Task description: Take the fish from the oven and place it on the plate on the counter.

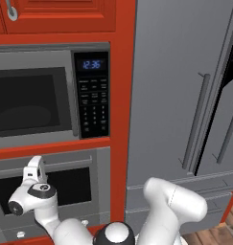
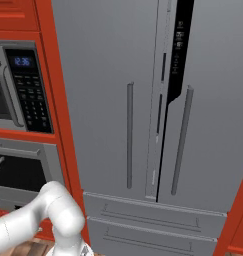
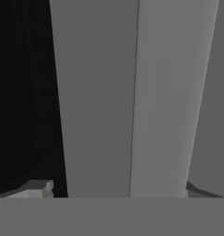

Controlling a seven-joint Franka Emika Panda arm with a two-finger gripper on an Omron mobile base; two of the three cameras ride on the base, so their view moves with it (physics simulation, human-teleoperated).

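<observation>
We hold our gripper (image 1: 35, 165) up against the oven (image 1: 75, 191) door, jaws spread wide with the bar handle (image 3: 132, 101) between them, presumably to pull the door open, since it looks shut. The fish must lie behind the dark window (image 1: 72, 184), hidden from us. The microwave (image 1: 51, 91) sits above. Plate and counter are outside our frames.

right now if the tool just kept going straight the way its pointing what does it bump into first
Most likely the oven's bar handle, which runs between the open tool's fingertips in the hand view, with the dark glass window beside it. Depth is unclear, but the handle looks very close.
</observation>
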